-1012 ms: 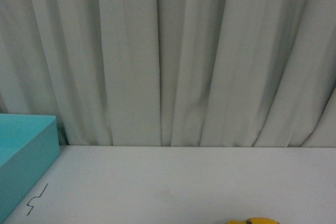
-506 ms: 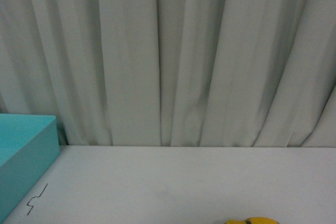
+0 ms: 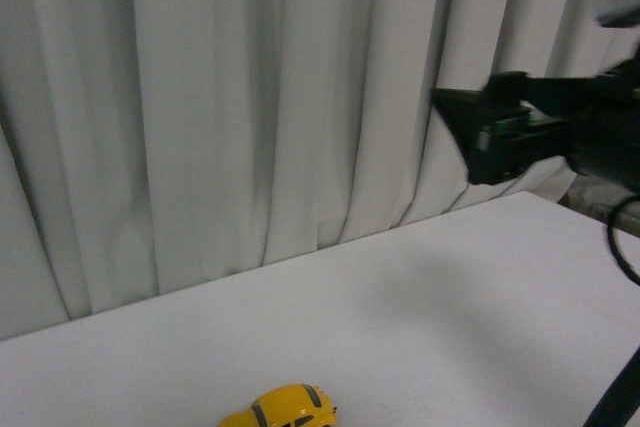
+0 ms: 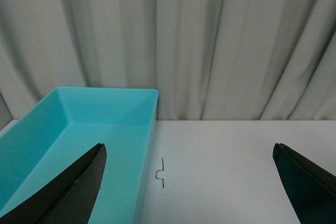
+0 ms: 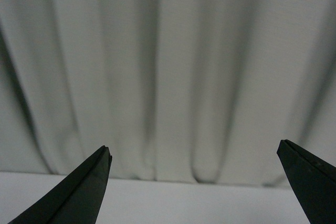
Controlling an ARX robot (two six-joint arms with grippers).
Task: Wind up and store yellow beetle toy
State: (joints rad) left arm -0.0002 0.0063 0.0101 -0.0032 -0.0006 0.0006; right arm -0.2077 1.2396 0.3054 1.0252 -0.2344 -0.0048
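Yellow beetle toy sits on the white table, at the near edge, untouched. Right pincer is spread wide and empty, raised at far right, well apart from the toy, facing the curtain; probably staging for a descent. Left pincer is also spread and empty, hovering near the teal bin, the likely storage spot.

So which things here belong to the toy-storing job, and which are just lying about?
Job: yellow toy car; turquoise box, probably its storage; left tool, right tool, both open.
Lying about: small dark squiggle beside the box; curtain.
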